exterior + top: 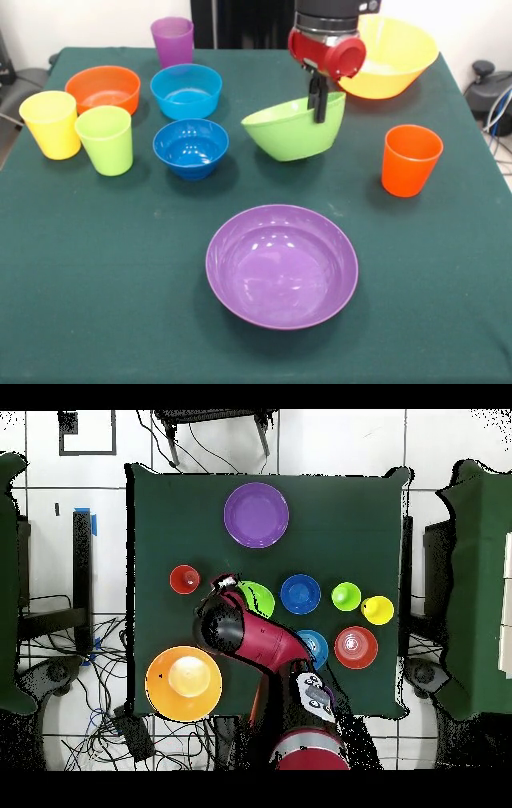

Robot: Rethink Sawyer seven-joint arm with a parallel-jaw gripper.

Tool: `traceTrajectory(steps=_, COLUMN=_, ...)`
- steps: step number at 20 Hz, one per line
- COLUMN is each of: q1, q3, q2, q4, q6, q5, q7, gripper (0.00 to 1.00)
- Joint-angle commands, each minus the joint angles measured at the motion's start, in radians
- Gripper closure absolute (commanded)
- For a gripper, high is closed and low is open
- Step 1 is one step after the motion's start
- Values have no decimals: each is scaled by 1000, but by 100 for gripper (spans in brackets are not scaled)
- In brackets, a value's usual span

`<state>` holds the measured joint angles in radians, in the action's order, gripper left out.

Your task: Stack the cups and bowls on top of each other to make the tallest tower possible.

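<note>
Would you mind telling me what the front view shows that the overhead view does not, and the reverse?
Only the front view shows the gripper clamped on the rim of the tilted lime green bowl, and the purple cup.

Only the overhead view shows the arm's reach from its base and the floor around the table, with the purple cup hidden.

Both show the wide purple bowl, orange-red cup, yellow-orange bowl, both blue bowls and the orange bowl.

arm [326, 36]: cut off by the front view's top edge
purple cup: hidden under the arm overhead
light blue bowl [314, 647]: half covered by the arm overhead
</note>
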<state>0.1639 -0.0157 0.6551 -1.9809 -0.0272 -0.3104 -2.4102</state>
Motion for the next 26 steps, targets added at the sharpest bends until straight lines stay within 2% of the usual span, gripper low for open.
traceTrajectory(steps=1, q1=7, q3=-116, q2=41, q4=6, q6=133, q5=8, q7=-86, gripper=100)
traceTrajectory(steps=9, q1=53, q3=-189, q2=63, q4=18, q6=142, q5=7, q7=-78, gripper=100)
traceTrajectory(steps=12, q1=87, q3=-251, q2=64, q4=23, q6=132, q5=9, q7=-78, gripper=100)
traceTrajectory(steps=20, q1=186, q3=-418, q2=22, q4=67, q6=100, q5=39, q7=-47, gripper=100)
traceTrajectory(steps=26, q1=205, q3=-457, q2=-6, q4=129, q6=93, q5=59, q7=-11, gripper=100)
